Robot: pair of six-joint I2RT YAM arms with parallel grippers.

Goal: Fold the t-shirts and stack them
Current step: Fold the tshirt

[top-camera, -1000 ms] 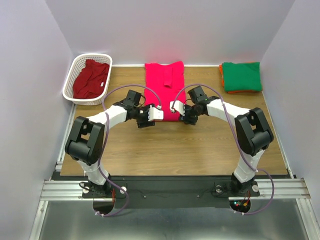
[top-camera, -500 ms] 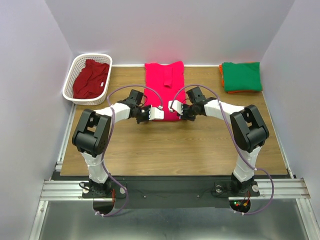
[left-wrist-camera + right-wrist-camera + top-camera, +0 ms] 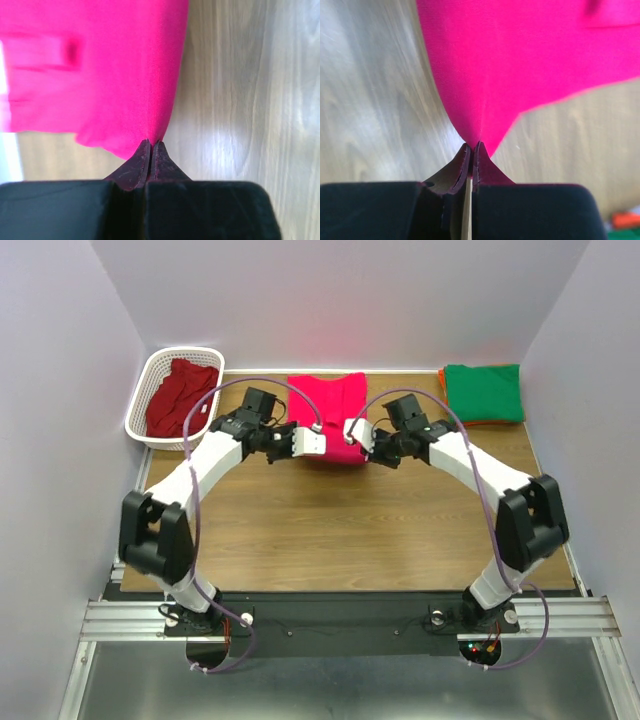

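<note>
Both arms reach in over the worktop (image 3: 340, 530). The left claw (image 3: 151, 143) is pressed tight on the pink shirt's (image 3: 335, 405) near-left corner, and the right claw (image 3: 472, 145) pinches the near-right one. This looks like a pull into place. The next move is to draw the shirt by both corners toward the near edge and lay it square. The shirt lies centre-far with its long axis running near to far and the gripped end facing the arms. Far right, the green shirt (image 3: 484, 390) sits folded on the orange shirt (image 3: 442, 390). Far left, the crimson shirt (image 3: 180, 400) waits in the basket (image 3: 140, 405).
</note>
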